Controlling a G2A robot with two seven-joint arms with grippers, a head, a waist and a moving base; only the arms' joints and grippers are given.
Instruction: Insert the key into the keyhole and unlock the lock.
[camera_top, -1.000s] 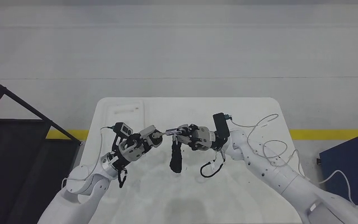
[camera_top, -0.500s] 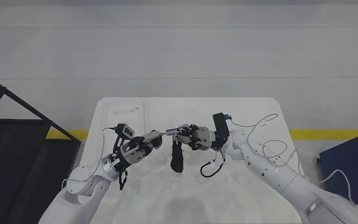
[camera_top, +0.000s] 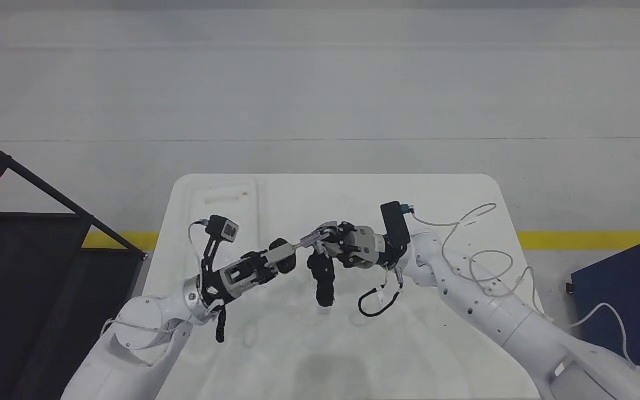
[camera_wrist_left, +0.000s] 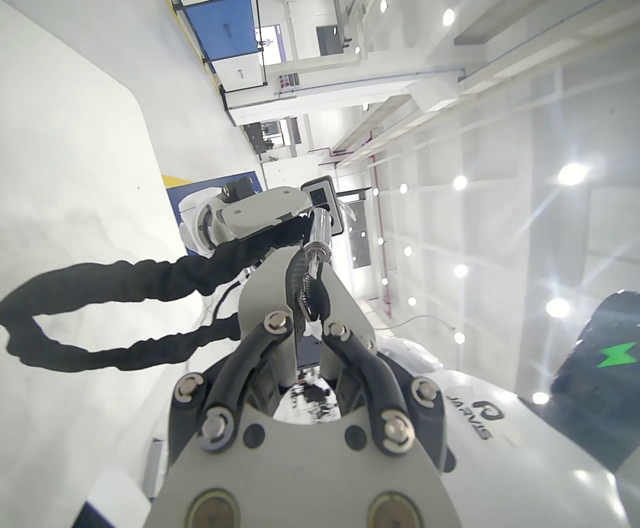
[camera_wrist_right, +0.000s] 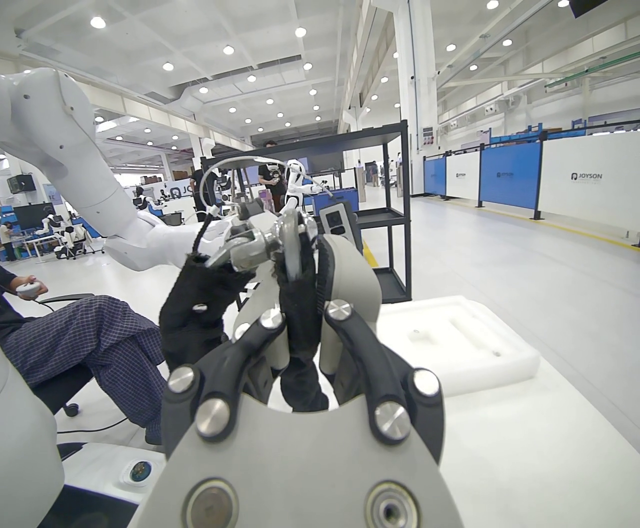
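Top view, starting at the near edge of the table (camera_top: 280, 340): the closest thing is the black cable loop (camera_top: 319, 282), which hangs off the lock toward that edge, about midway between the left and right edges. Can't tell if its low end actually touches the surface.

Just past that, both arms meet above the middle of the table. The left gripper (camera_top: 288, 247) comes in from the near-left corner and the right gripper (camera_top: 328, 238) from the near-right, nose to nose with barely any gap.

Left wrist view is the good one here. The left gripper's fingers are pinched tight on the dark head of the key (camera_wrist_left: 313, 270), with the metal blade sticking straight out past the fingertips. The blade tip sits right at the end face of the shiny cylinder of the lock (camera_wrist_left: 320, 235). It looks like it meets the face dead on, but how deep it goes in I honestly can't tell.

In the right wrist view the right gripper is clamped on the lock's round metal body, with the black sleeve of the cable running down between its fingers. So the lock is held up in the air, not lying on the table.

Farthest out, a white foam tray (camera_top: 228, 196) lies flat by the far-left corner, well apart from all that.
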